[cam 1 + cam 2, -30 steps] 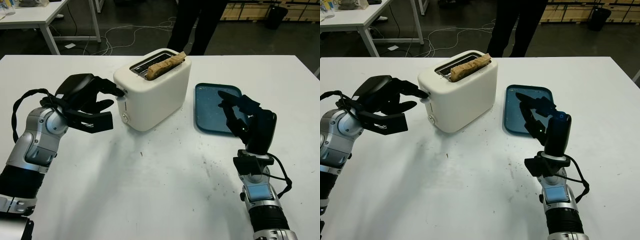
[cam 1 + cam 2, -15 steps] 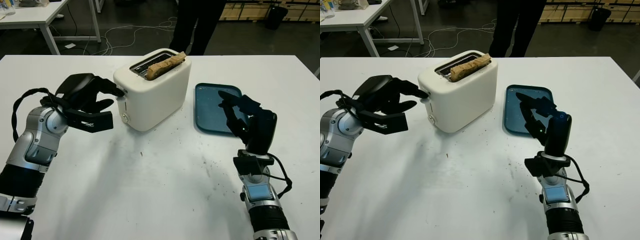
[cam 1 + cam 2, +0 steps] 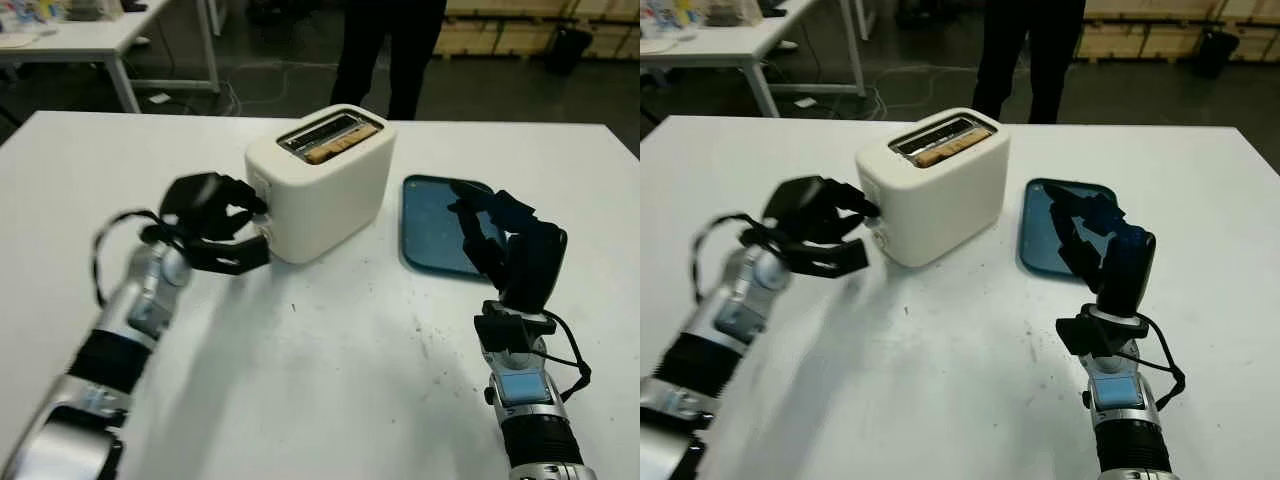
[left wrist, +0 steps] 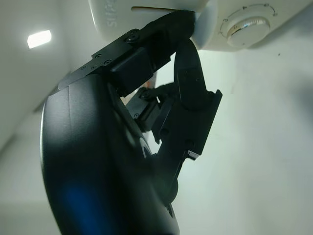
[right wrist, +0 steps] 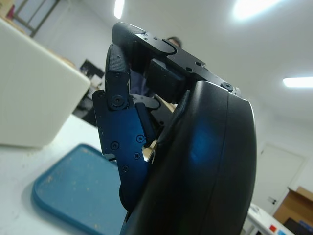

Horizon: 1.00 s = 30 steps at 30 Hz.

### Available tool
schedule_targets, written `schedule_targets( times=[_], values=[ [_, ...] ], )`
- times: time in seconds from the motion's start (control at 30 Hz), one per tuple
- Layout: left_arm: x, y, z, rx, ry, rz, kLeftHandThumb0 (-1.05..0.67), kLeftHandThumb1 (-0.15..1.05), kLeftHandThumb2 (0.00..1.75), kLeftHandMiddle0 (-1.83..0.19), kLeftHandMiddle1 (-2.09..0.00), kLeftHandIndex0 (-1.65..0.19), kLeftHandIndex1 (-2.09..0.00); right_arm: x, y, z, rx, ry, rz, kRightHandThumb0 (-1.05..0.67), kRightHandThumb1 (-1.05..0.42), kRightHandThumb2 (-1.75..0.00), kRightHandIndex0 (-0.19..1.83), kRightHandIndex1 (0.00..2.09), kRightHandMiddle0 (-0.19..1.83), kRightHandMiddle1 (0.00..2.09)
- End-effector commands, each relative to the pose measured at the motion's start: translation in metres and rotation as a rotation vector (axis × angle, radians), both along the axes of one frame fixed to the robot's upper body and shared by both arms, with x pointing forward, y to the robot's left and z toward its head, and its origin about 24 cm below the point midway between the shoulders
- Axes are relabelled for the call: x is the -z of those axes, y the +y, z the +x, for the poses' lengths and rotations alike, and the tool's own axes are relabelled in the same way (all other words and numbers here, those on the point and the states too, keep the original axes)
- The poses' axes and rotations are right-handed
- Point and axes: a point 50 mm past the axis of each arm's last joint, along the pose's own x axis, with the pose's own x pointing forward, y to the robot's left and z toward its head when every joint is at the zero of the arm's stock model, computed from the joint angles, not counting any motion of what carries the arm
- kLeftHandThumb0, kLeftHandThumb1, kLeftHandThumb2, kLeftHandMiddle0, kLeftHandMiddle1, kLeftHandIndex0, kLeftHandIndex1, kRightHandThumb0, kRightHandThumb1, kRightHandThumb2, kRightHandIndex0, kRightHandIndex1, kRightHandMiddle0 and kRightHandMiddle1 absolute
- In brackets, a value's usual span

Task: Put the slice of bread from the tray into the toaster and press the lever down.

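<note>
Toaster smooth cream plastic; tray matt blue plastic.

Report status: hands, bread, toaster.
Left hand at toaster lever end. Right hand open over tray. Bread sunk in slot. Nothing blocking.

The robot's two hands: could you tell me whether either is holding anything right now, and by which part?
Neither grasps anything. The left hand has a fingertip at the toaster lever; the right hand, open, is raised beside the tray.
</note>
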Motion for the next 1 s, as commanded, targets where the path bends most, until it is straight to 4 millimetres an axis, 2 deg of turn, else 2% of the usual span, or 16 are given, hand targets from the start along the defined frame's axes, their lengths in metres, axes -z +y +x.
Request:
schedule_targets(
  times=[0.0, 0.23, 0.4, 0.53, 0.7, 0.73, 0.77, 0.83, 0.9, 0.97],
  values=[
    [0.113, -0.087, -0.06, 0.234, 0.509, 0.143, -0.27, 0.92, 0.4, -0.9, -0.35, -0.97, -0.01, -0.004, -0.011, 0.0, 0.024, -0.011, 0.015, -0.38, -0.92, -0.24, 0.88, 0.99, 1.15, 0.0],
    [0.101, -0.078, -0.046, 0.206, 0.497, 0.23, -0.25, 0.92, 0.34, -1.03, -0.41, -1.06, -0.05, -0.008, -0.011, 0.002, 0.012, -0.013, -0.005, -0.41, -0.92, -0.23, 0.87, 0.99, 1.15, 0.0],
    [0.101, -0.078, -0.048, 0.195, 0.498, 0.251, -0.26, 0.92, 0.34, -0.96, -0.4, -1.0, -0.01, -0.01, -0.007, 0.003, 0.009, -0.02, -0.008, -0.42, -0.92, -0.22, 0.89, 1.0, 1.16, 0.0],
    [0.103, -0.077, -0.05, 0.193, 0.503, 0.238, -0.26, 0.92, 0.34, -0.99, -0.44, -1.06, -0.04, -0.01, -0.008, 0.002, 0.014, -0.013, -0.01, -0.44, -0.92, -0.22, 0.88, 1.0, 1.16, 0.0],
    [0.109, -0.078, -0.054, 0.176, 0.534, 0.203, -0.28, 0.92, 0.36, -0.95, -0.4, -1.0, -0.01, -0.009, -0.008, 0.002, 0.013, -0.011, -0.012, -0.45, -0.92, -0.22, 0.89, 1.0, 1.15, 0.0],
    [0.11, -0.077, -0.056, 0.174, 0.531, 0.191, -0.28, 0.92, 0.36, -0.98, -0.42, -1.03, -0.02, -0.009, -0.008, 0.002, 0.012, -0.014, -0.014, -0.45, -0.92, -0.22, 0.89, 1.0, 1.16, 0.0],
    [0.109, -0.076, -0.057, 0.175, 0.52, 0.171, -0.27, 0.92, 0.35, -1.0, -0.53, -1.1, -0.05, -0.009, -0.008, 0.002, 0.011, -0.014, -0.012, -0.46, -0.92, -0.23, 0.89, 1.0, 1.15, 0.0],
    [0.103, -0.07, -0.057, 0.178, 0.481, 0.113, -0.26, 0.92, 0.38, -0.91, -0.61, -1.08, -0.03, -0.009, -0.008, 0.002, 0.008, -0.014, -0.01, -0.45, -0.92, -0.23, 0.88, 0.99, 1.15, 0.0],
    [0.087, -0.062, -0.056, 0.169, 0.403, 0.041, -0.26, 0.92, 0.43, -0.78, -0.53, -0.94, -0.01, -0.008, -0.008, 0.002, 0.007, -0.014, -0.01, -0.46, -0.92, -0.22, 0.89, 0.98, 1.15, 0.0],
    [0.067, -0.055, -0.056, 0.156, 0.302, -0.02, -0.25, 0.89, 0.52, -0.82, -0.37, -0.88, 0.0, -0.008, -0.008, 0.002, 0.006, -0.016, -0.016, -0.46, -0.92, -0.23, 0.89, 0.98, 1.15, 0.0]
  ],
)
